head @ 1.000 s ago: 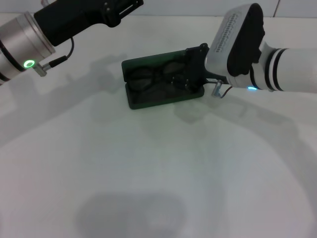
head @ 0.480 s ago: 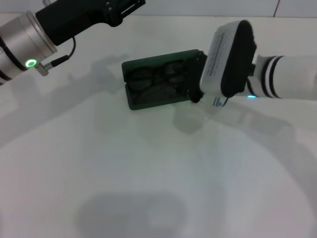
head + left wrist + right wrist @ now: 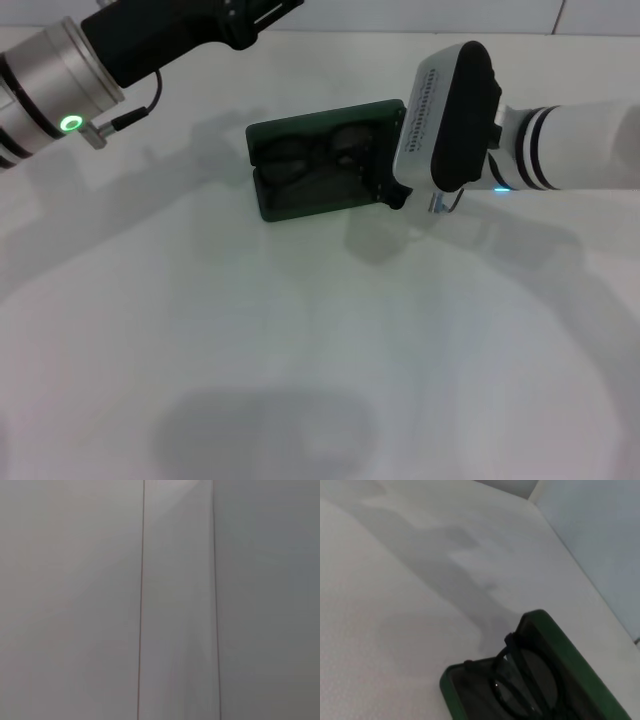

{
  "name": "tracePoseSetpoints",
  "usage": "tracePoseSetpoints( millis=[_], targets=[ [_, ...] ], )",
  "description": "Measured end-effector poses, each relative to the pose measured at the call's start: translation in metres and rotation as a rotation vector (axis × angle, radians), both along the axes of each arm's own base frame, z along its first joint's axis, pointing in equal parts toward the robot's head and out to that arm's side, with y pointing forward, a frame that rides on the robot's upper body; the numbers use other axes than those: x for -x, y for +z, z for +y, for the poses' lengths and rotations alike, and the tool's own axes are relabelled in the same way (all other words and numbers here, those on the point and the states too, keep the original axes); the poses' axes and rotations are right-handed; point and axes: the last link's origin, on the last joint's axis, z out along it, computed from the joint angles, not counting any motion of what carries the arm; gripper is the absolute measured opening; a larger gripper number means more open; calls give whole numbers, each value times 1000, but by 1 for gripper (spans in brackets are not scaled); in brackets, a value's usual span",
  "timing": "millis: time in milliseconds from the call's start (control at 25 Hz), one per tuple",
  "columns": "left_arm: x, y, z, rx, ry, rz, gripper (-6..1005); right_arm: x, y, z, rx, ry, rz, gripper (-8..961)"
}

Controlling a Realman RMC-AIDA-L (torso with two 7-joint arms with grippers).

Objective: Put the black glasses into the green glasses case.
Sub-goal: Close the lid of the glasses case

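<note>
- Left hand, far-left bench edge, parked high; I cannot tell how it is set.
- Glasses lie inside the open case, far-centre.
- Right hand at the case's right end, grip hidden: it could snag a temple or shove the case.

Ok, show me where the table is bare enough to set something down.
The white table is bare across the whole near half, in front of the green glasses case. Also bare: the stretch left of the case, under the raised left arm. Crowded: the case's right end, where the right gripper sits against it, with the black glasses inside.
</note>
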Motion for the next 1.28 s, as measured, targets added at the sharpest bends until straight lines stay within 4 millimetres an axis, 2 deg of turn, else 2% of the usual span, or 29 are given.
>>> tracePoseSetpoints(
  millis=[40,320,560,800,1000,1240,1280],
  targets=[
    [0,0,0,0,-1,0,542,0,0,0,-1,-1,0,58],
    [-2,-1,1,2,-2,-5,542,-2,3,4,-39,-9,8,63],
    [3,1,0,-8,14,-7,542,7,7,-9,26,-11,75,65],
    [4,3,0,-17,22,-10,542,-2,20,-12,10,-13,92,143],
    [6,5,1,-31,38,-32,542,-2,19,-13,0,8,70,235],
    [16,7,-1,-111,69,-41,542,-3,13,-14,-23,36,40,224],
    [18,7,-1,-127,73,-46,542,-5,11,-15,-43,46,28,248]
  ],
)
